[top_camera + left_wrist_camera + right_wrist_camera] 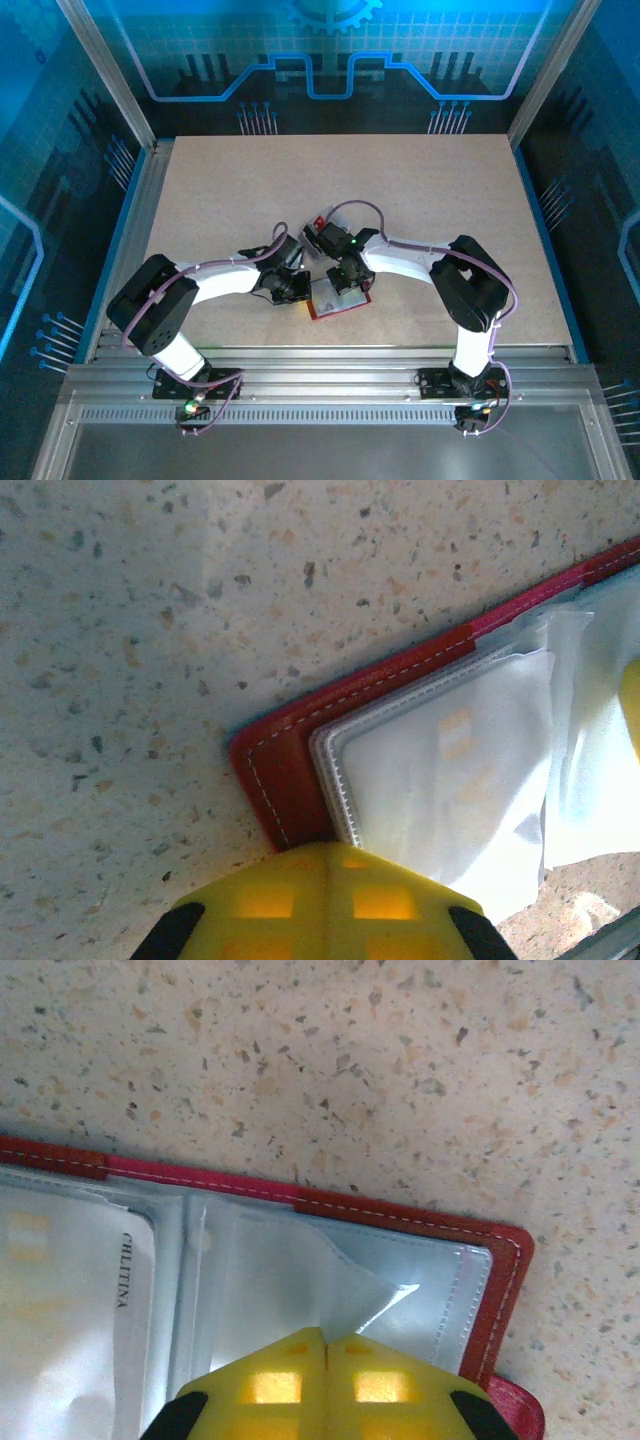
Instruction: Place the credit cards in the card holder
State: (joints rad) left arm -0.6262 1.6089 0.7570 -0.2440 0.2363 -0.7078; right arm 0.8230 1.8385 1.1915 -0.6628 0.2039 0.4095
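The card holder lies open on the table between both arms, red cover down and grey-clear sleeves up. My left gripper is shut, its tip resting at the holder's corner, where the red cover meets the sleeve stack. My right gripper is shut on one plastic sleeve, pinching a raised fold of it over the holder's right half. A pale credit card with printed lettering sits inside a sleeve on the left. A small red piece sits on a grey bracket at my right wrist.
The holder's closing tab sticks out at its lower right corner. Speckled tabletop stretches behind and to both sides. A metal rail borders the near edge.
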